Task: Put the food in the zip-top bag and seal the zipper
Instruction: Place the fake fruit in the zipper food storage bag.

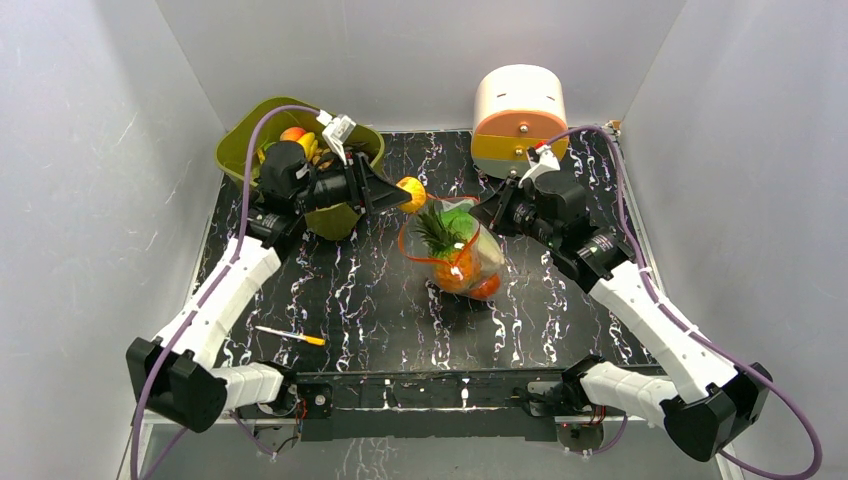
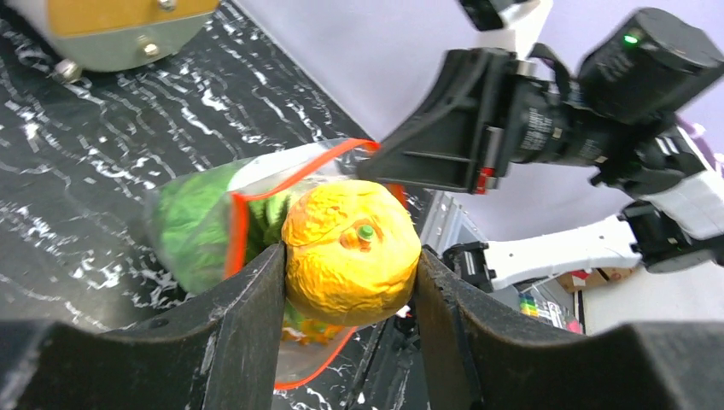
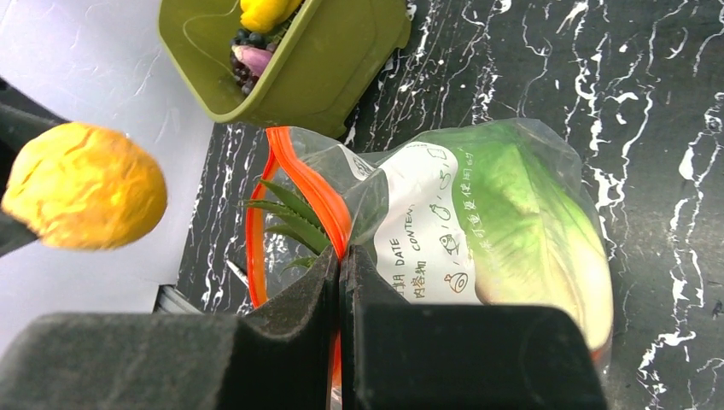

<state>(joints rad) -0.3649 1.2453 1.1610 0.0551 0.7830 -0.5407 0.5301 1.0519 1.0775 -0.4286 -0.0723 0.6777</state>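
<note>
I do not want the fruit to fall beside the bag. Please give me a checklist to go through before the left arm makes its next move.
1. The left gripper holds the yellow-orange fruit between both fingers: ok.
2. The right gripper pinches the zipper: ok.
3. The mouth of the zip-top bag is open: ok.
4. The fruit is above the mouth: not ok, it hangs beside the rim.
5. There is room inside beside the lettuce: cannot tell.

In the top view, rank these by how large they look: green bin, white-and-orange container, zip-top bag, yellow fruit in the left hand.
1. green bin, largest, though partly hidden.
2. white-and-orange container and zip-top bag: about alike, so not ranked.
3. yellow fruit, clearly smallest.
</note>
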